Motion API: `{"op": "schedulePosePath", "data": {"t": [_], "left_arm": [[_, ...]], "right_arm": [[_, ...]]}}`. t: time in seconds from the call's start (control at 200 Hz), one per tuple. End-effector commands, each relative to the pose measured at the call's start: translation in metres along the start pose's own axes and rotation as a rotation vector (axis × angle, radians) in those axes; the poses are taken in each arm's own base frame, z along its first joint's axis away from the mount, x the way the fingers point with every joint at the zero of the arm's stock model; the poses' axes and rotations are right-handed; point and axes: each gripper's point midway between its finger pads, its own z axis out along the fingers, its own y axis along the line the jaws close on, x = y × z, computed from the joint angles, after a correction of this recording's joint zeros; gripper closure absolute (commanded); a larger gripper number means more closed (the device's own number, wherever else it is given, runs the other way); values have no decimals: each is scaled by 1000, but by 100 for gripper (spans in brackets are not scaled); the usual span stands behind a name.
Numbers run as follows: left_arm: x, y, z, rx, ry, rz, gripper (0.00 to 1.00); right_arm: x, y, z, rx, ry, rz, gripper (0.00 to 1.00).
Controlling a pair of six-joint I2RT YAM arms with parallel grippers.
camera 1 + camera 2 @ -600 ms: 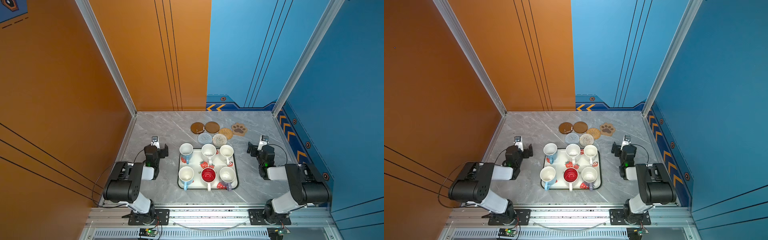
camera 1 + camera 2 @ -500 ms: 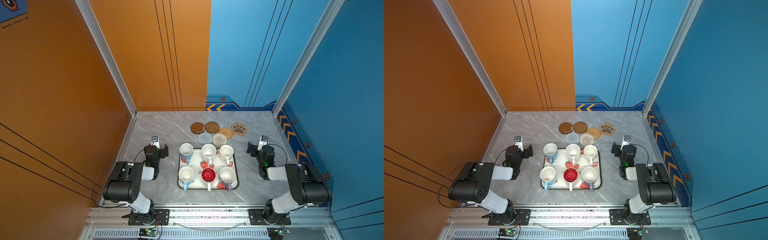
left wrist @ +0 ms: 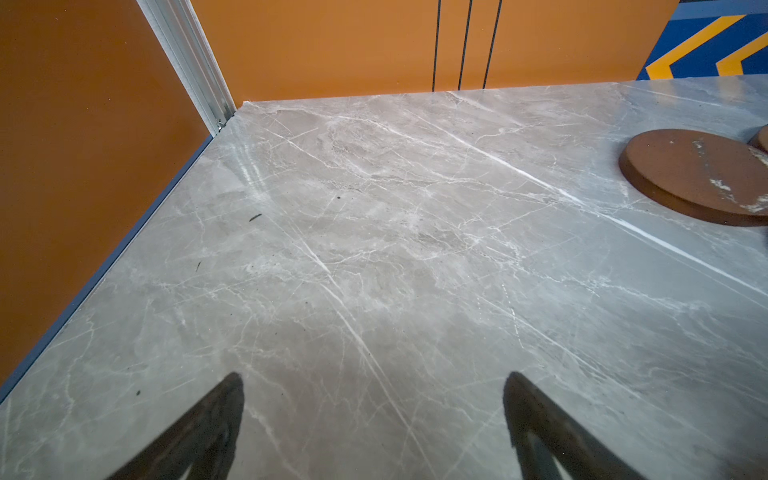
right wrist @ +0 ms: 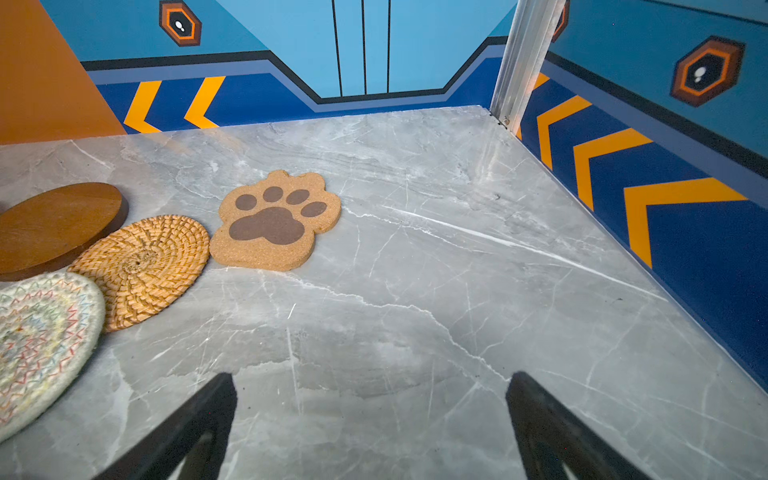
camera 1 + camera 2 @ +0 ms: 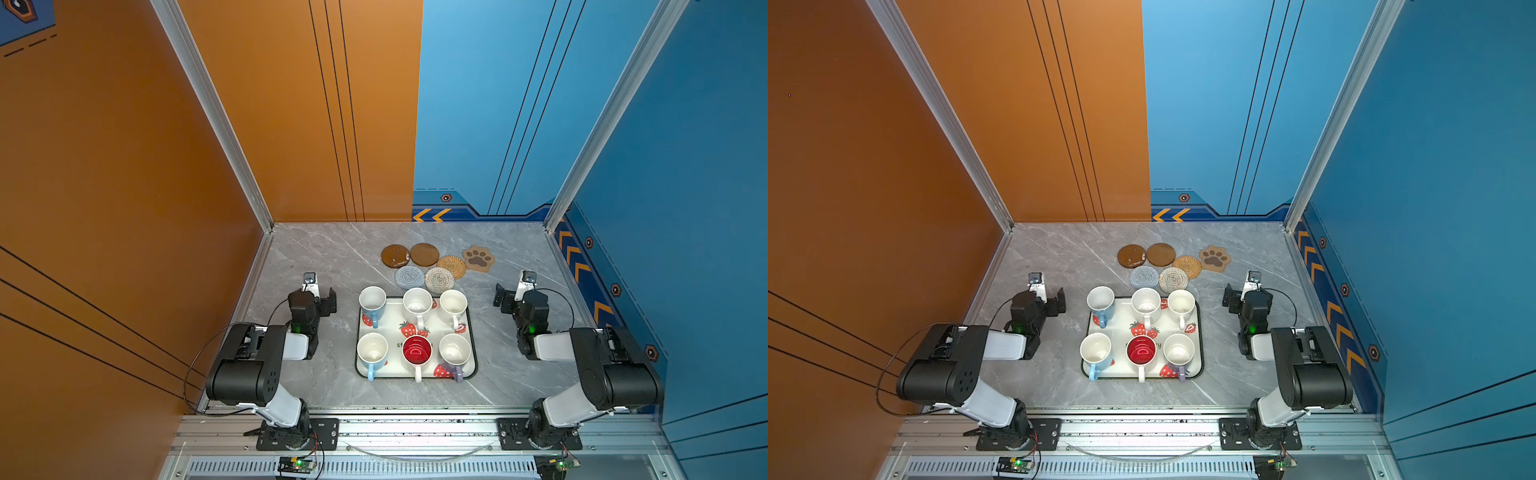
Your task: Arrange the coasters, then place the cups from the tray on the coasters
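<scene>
Nothing has shifted since the earlier frames: both arms sit folded at your near corners. Your left gripper (image 3: 374, 415) has its dark jaws spread wide over bare marble, holding nothing; your right gripper (image 4: 370, 415) is just as wide and just as empty. Between them the glossy white tray (image 5: 394, 322), round-cornered and dark-rimmed, carries two rows of three: near light blue cup (image 5: 372, 350), red-lined cup (image 5: 417, 349) and lavender cup (image 5: 454, 351), then far light blue cup (image 5: 372, 299) and two white cups (image 5: 417, 301). Past its far edge, packed close, lie the grey woven coaster (image 5: 409, 277), cream woven coaster (image 5: 439, 278), tan rattan coaster (image 4: 143, 266) and two smooth brown discs (image 5: 395, 255). The cork paw-print coaster (image 4: 274, 222) is ahead of your right gripper, toward the middle. Open veined table (image 3: 374, 249) runs along both flanks to the walls.
</scene>
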Motion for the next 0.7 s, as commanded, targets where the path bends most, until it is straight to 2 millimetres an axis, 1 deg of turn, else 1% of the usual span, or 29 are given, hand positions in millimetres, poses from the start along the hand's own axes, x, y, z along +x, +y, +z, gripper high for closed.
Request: {"op": "schedulePosePath", "data": {"t": [0.0,0.446,0.456,0.696], "left_arm": [[-10,0,2,11,-21,-14,2],[-11,-1,2,8,-24,-10,2],[-9,-1,2,9,-19,-9,2],[-12,0,2,9,-25,-13,2]], "right_arm": [[-6,-3,2,27,-14,-8,0],[-6,-3,2,27,-15,-9,0],[-7,-3,2,27,-16,-9,0],[-7,-3,2,26,-16,-9,0]]}}
